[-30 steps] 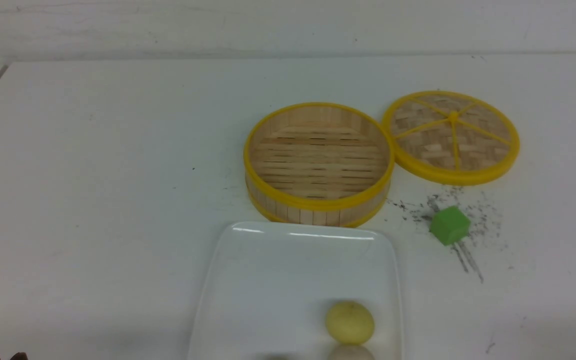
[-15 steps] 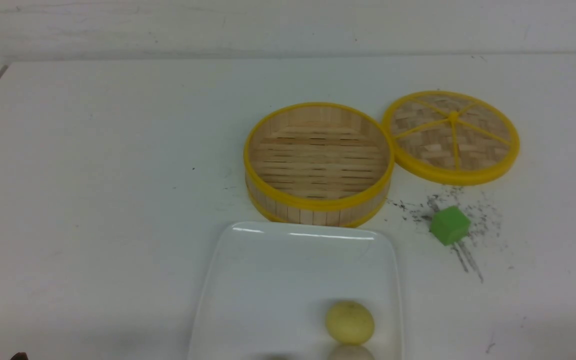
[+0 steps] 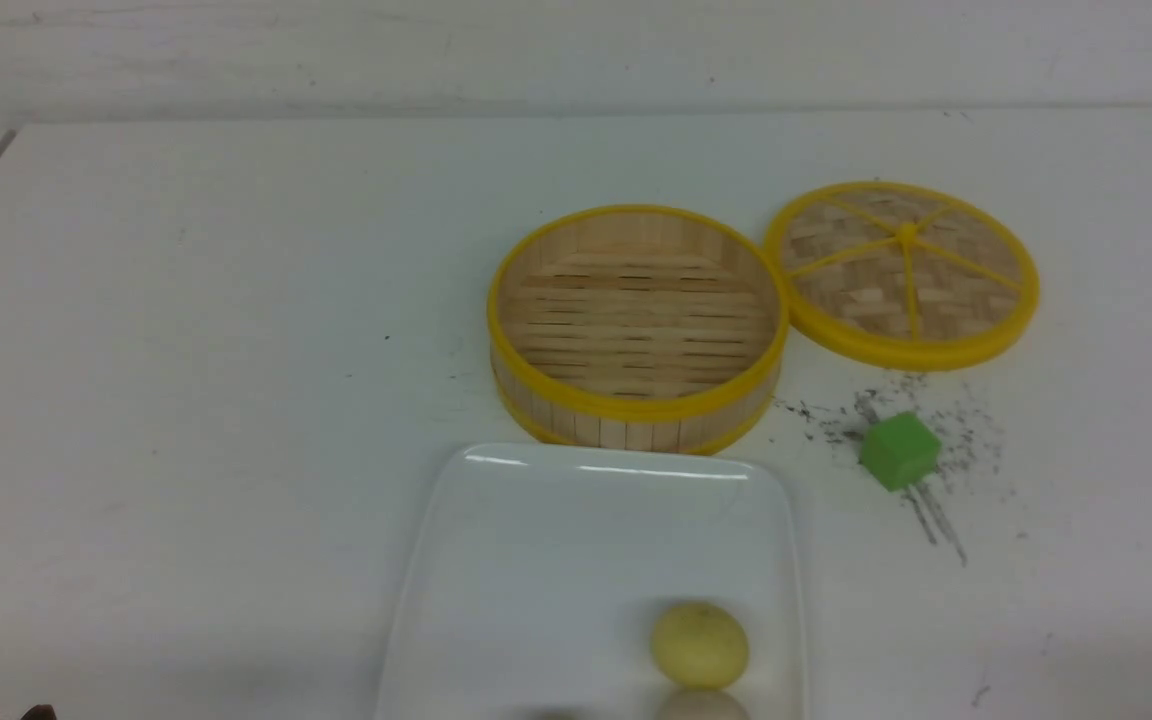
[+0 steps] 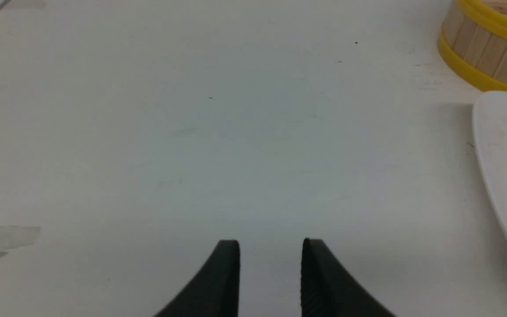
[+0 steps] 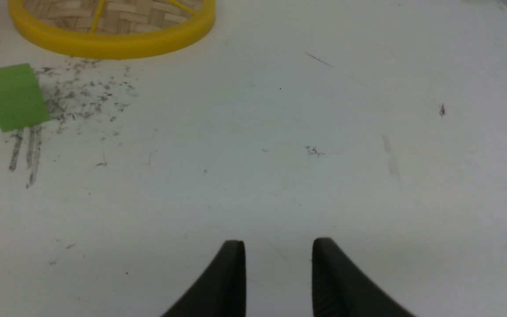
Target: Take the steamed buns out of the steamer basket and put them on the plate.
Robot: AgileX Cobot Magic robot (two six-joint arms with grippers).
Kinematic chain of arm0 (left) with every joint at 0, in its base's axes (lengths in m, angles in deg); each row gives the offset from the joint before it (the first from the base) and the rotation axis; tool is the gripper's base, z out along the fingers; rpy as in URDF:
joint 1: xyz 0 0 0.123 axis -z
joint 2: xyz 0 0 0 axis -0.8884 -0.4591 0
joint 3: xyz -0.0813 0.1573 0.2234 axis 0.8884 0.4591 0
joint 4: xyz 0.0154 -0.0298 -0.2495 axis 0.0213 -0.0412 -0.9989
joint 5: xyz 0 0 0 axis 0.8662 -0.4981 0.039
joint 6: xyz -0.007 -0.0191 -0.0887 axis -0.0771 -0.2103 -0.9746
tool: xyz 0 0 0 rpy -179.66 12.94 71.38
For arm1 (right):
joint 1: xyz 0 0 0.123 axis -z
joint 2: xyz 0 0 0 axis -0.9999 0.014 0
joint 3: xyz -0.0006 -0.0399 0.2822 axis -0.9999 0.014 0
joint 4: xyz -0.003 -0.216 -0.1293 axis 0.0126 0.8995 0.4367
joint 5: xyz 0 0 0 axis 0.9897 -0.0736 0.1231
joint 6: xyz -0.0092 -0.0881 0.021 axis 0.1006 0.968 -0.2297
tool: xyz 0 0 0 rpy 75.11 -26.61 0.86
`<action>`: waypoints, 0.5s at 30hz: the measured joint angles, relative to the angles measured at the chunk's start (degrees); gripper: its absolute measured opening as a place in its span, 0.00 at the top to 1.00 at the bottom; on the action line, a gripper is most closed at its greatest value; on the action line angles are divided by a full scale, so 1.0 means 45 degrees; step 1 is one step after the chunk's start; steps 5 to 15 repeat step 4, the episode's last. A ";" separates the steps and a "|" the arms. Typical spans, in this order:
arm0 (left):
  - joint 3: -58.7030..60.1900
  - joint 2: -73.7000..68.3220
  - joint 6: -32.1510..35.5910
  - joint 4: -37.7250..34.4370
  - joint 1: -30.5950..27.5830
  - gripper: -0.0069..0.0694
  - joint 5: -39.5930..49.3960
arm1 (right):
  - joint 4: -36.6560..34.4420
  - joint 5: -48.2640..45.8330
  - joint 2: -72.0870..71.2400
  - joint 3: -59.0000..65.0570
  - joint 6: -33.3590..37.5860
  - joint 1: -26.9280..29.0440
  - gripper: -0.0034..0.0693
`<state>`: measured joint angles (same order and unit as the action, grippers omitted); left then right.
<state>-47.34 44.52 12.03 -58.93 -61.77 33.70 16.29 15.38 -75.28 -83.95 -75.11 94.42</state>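
The steamer basket (image 3: 636, 325) stands with nothing inside, behind the white plate (image 3: 536, 560). A pale yellow steamed bun (image 3: 699, 644) lies on the plate's near right part. An off-white steamed bun (image 3: 702, 706) shows just below it, cut by the frame edge. The top of another bun (image 3: 553, 714) barely shows at that edge. My left gripper (image 4: 270, 246) hangs open over bare table, left of the plate's rim (image 4: 495, 145) and the basket's wall (image 4: 482, 48). My right gripper (image 5: 278, 246) is open over bare table, holding nothing. In the front view only the left gripper's fingertips (image 3: 36, 713) peek in at the bottom left.
The woven basket lid (image 3: 902, 270) lies flat to the right of the basket, also seen as the lid (image 5: 112, 22) in the right wrist view. A green cube (image 3: 899, 450) sits among dark scuff marks in front of it, and the cube (image 5: 13, 97) lies off from my right gripper.
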 joint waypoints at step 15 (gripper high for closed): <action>0.0000 0.0000 0.0000 0.0000 0.0000 0.60 0.0000 | 0.0000 0.0000 0.0000 0.0000 0.0000 0.0000 0.62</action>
